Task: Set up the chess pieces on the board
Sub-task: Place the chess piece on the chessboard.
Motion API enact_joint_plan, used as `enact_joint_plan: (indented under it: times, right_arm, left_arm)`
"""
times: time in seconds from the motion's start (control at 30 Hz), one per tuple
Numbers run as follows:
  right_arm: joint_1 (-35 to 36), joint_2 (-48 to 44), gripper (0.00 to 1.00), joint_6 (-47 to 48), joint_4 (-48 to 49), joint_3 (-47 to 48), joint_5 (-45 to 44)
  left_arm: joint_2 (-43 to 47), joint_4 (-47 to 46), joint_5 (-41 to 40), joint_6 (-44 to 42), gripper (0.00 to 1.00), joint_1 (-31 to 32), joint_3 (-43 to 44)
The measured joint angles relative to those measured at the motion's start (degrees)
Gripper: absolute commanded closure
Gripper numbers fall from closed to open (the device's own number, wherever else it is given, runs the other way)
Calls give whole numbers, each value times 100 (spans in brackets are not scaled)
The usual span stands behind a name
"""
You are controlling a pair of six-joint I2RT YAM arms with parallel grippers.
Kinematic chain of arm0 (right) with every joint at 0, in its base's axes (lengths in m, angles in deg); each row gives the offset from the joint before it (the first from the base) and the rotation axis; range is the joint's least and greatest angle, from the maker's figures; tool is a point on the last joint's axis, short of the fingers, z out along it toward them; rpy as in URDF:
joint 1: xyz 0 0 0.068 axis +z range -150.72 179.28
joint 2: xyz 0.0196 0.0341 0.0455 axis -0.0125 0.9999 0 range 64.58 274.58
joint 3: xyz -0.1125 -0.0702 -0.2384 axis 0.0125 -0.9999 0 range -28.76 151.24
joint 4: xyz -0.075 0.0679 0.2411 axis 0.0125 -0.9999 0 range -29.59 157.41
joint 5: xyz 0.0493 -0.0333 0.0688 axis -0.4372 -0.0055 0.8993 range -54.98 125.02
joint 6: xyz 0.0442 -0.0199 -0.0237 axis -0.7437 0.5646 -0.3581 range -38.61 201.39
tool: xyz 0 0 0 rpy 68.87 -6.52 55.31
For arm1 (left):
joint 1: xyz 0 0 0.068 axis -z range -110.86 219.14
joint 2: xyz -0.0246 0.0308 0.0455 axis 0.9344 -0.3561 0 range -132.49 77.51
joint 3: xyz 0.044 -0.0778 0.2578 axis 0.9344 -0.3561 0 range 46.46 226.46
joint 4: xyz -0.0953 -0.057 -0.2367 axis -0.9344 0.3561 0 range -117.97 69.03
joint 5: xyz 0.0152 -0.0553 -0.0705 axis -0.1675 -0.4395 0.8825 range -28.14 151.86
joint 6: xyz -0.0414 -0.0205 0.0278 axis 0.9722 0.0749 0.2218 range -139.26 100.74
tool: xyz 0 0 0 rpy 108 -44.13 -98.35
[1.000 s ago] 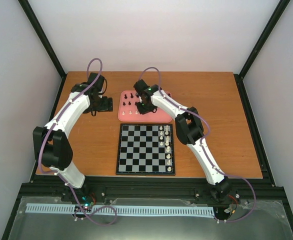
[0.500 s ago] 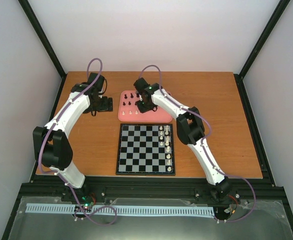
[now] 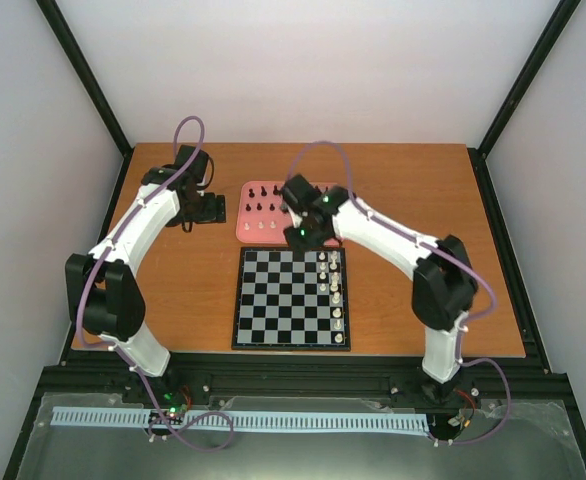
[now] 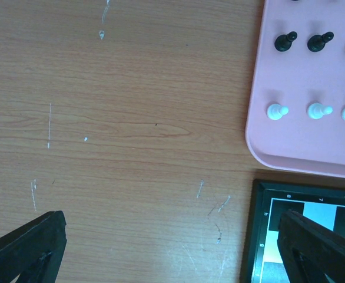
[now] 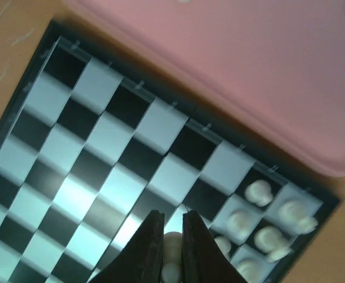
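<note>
One cream-white piece [image 5: 172, 242] sat pinched in the right gripper [image 5: 172, 223] above the far end of the board [image 5: 102, 147], near the cream pieces [image 3: 333, 285] standing along its right-hand files. To place it well, it should probably be lowered upright onto the centre of a vacant square and released with only a slight parting, sparing the neighbours. It looked small, rounded and pale, narrower than a square. Other black and cream pieces [image 3: 261, 210] stood on the pink tray [image 4: 302, 141] beyond; the left gripper [image 4: 172, 236] hung spread wide over the wooden table [image 4: 131, 118].
</note>
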Motion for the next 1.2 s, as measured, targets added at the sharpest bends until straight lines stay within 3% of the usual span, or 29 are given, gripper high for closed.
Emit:
enact_joint_plan:
  times: [0.23, 0.4, 0.73, 1.2]
  right_arm:
    - [479, -1537, 90, -420, 811, -2601, 511]
    - [485, -1941, 89, -490, 1368, -3589, 678]
    - [487, -1963, 89, -446, 2133, -4153, 728]
    - [487, -2122, 89, -407, 2035, -4236, 592]
  left_arm:
    - [55, -7, 24, 2, 0, 0, -2]
    - [70, -7, 24, 2, 0, 0, -4]
    - [70, -9, -46, 2, 0, 0, -13]
    - [70, -24, -87, 2, 0, 0, -61]
